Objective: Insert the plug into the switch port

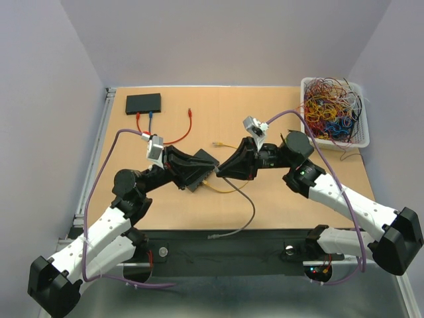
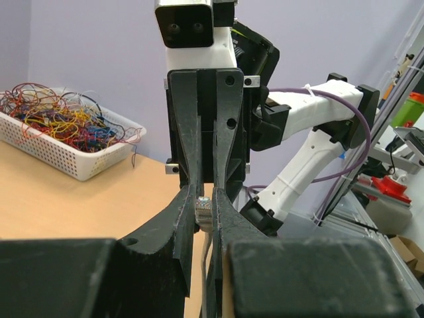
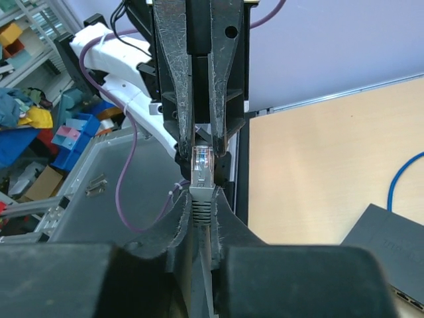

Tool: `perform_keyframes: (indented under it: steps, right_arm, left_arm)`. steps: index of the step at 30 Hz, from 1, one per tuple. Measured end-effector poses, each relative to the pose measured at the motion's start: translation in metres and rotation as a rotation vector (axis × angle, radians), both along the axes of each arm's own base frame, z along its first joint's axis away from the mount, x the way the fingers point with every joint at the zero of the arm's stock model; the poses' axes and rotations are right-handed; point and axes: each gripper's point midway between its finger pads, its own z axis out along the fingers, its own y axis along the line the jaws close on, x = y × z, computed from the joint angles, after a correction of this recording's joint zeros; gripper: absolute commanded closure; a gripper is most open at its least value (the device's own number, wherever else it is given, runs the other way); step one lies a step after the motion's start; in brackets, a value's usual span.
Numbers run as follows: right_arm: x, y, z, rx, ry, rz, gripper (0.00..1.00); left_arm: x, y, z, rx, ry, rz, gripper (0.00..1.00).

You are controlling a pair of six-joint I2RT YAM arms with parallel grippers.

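Observation:
A clear plug (image 3: 202,165) with a grey boot is held above the table between both grippers, which meet tip to tip. My right gripper (image 3: 203,192) is shut on the grey boot, and the grey cable (image 1: 246,211) trails to the near table edge. My left gripper (image 2: 205,199) is shut on the plug's clear tip (image 2: 204,211). In the top view the left gripper (image 1: 211,173) and right gripper (image 1: 222,171) touch over a black switch (image 1: 199,173), which they partly hide. A corner of that switch (image 3: 391,245) shows at the lower right of the right wrist view.
A second black switch (image 1: 143,103) lies at the back left with red and blue cables (image 1: 151,119) beside it. A yellow cable (image 1: 225,189) runs by the near switch. A white basket (image 1: 361,142) of tangled wires stands at the back right.

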Motion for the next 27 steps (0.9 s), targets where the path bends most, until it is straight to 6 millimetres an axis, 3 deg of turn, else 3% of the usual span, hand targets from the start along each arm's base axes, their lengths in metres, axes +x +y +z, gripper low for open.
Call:
perform_keyframes:
  steps: [1,2,4,5,8,14,27]
  right_arm:
    - [0.0,0.0,0.0,0.0,0.0,0.0,0.99]
    - [0.0,0.0,0.0,0.0,0.002,0.0,0.99]
    - [0.0,0.0,0.0,0.0,-0.002,-0.001,1.0]
    - [0.0,0.0,0.0,-0.001,-0.001,-0.001,1.0]
    - [-0.001,-0.001,0.001,0.003,-0.006,0.0,1.0]
    - [-0.003,-0.002,0.003,0.008,-0.022,0.002,1.0]
    - [0.0,-0.005,-0.007,-0.03,-0.056,-0.025,1.0]
  left_arm:
    - [0.0,0.0,0.0,-0.001,-0.001,0.003,0.91]
    - [0.001,0.0,0.0,-0.002,0.003,0.007,0.7]
    - [0.004,0.001,-0.001,0.002,0.012,0.021,0.47]
    - [0.006,0.001,-0.002,0.006,0.018,0.033,0.3]
    - [0.012,0.0,-0.011,0.032,0.063,0.055,0.15]
    - [0.017,0.006,-0.017,0.045,0.115,0.104,0.11]
    - [0.023,0.046,0.038,-0.071,0.037,0.333,0.14]
